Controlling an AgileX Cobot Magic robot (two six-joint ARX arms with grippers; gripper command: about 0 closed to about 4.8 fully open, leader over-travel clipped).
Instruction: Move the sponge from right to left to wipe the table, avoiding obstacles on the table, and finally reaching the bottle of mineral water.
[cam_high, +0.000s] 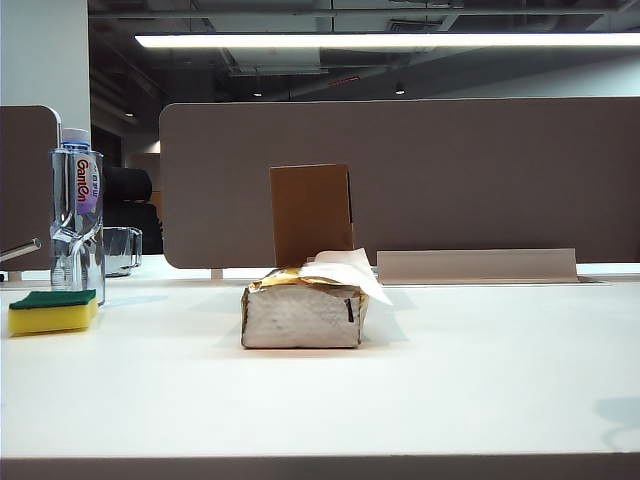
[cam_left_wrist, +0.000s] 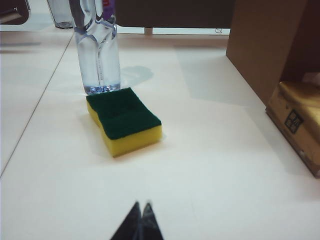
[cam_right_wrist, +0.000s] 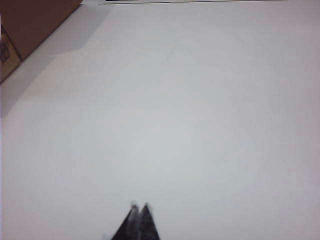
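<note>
The sponge (cam_high: 53, 311) (cam_left_wrist: 124, 120), yellow foam under a dark green layer, lies on the white table (cam_high: 450, 370) at the far left, right against the foot of the bottle of mineral water (cam_high: 77, 214) (cam_left_wrist: 97, 50). Mid-table stand the obstacles: the silver and gold tissue pack (cam_high: 303, 310) (cam_left_wrist: 299, 122) and, behind it, the upright brown cardboard box (cam_high: 311, 213) (cam_left_wrist: 267, 45) (cam_right_wrist: 35, 22). My left gripper (cam_left_wrist: 141, 204) is shut and empty, a short way back from the sponge. The right gripper (cam_right_wrist: 139, 204) is shut over bare table, holding nothing. Neither gripper shows in the exterior view.
A short clear glass container (cam_high: 121, 250) stands behind the bottle. Grey-brown partition panels (cam_high: 450, 180) close off the back of the desk, with a low pale ledge (cam_high: 477, 265) at the back right.
</note>
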